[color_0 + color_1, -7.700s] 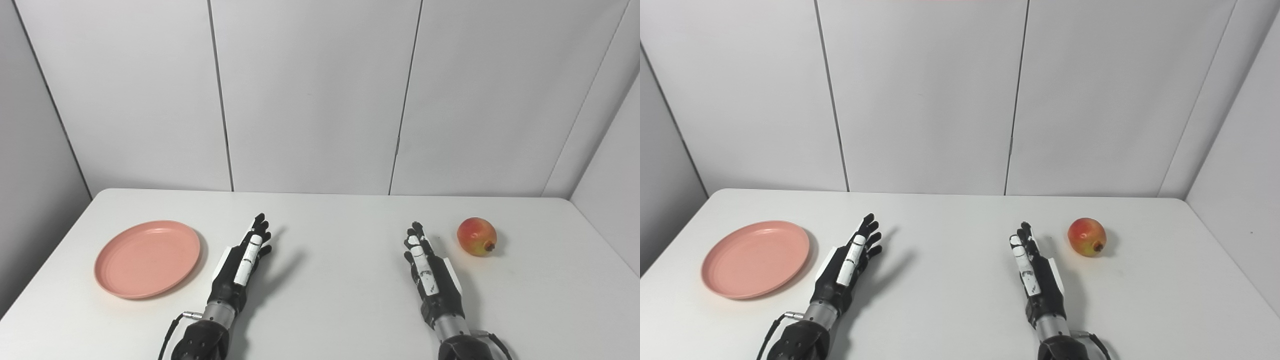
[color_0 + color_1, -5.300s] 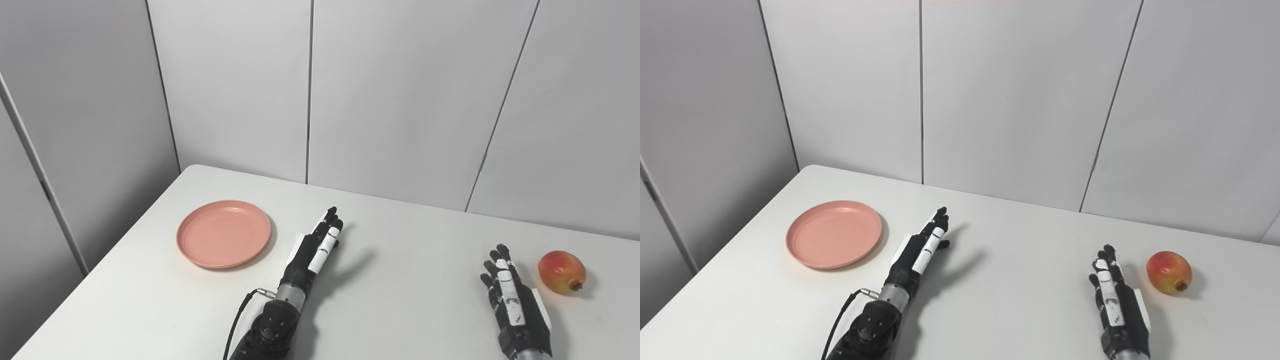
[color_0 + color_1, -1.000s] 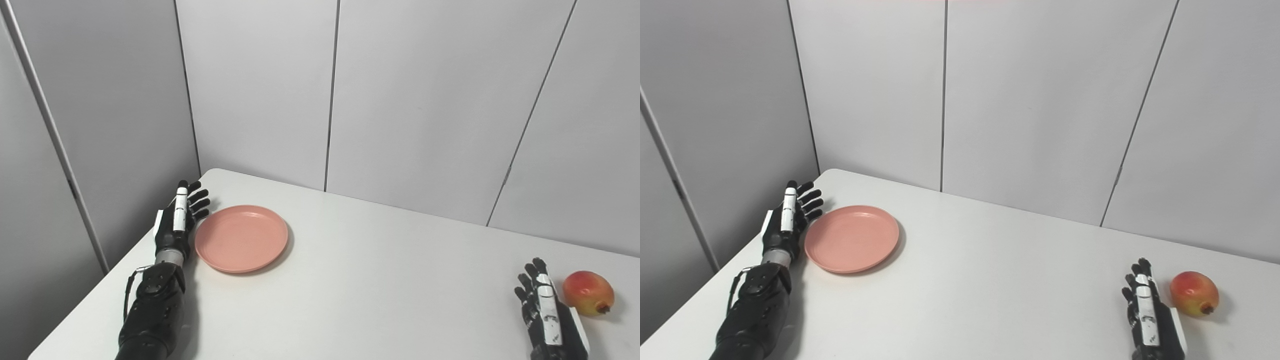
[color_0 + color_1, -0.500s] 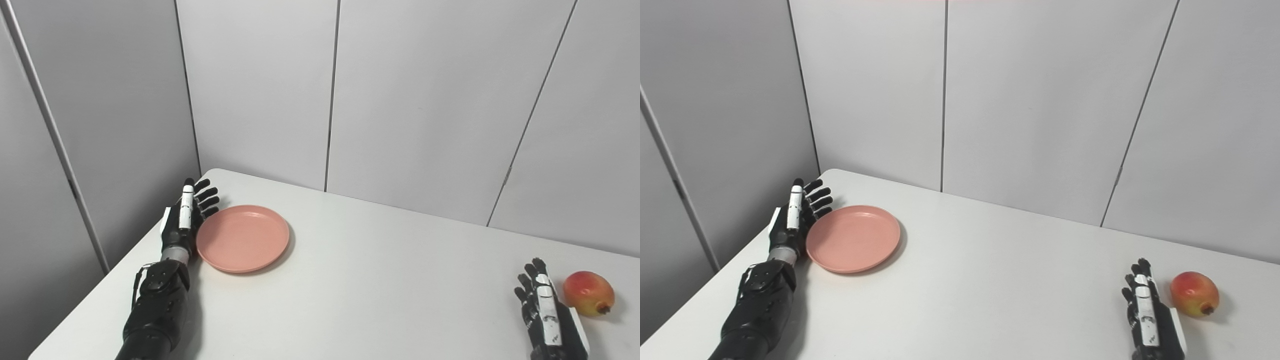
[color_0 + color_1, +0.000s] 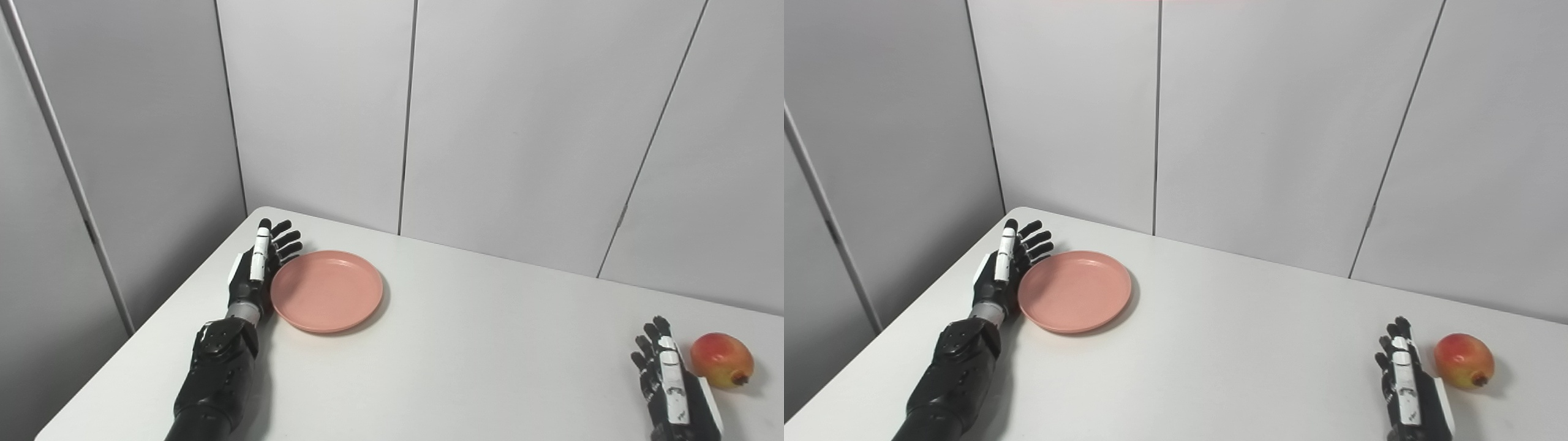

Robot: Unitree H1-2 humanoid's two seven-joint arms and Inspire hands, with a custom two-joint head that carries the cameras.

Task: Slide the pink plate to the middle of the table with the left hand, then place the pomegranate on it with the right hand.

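Pink plate lies flat on the white table, in the far left part of it, seen from the left eye. Left hand stands on edge against the plate's left rim, palm turned toward the plate, fingers straight and spread a little, holding nothing. Its dark forearm runs back to the near edge. At the near right, the right hand rests low with fingers extended and slightly apart, empty. The pomegranate, red and yellow, sits on the table just to the right of that hand, apart from it.

From the right eye, the plate is again at the far left, the left hand touching or nearly touching its left rim; which, I cannot tell. The right hand shows the same loose spread of fingers, and the pomegranate lies beside it at the near right, well apart from the plate. Pale wall panels stand behind the table.
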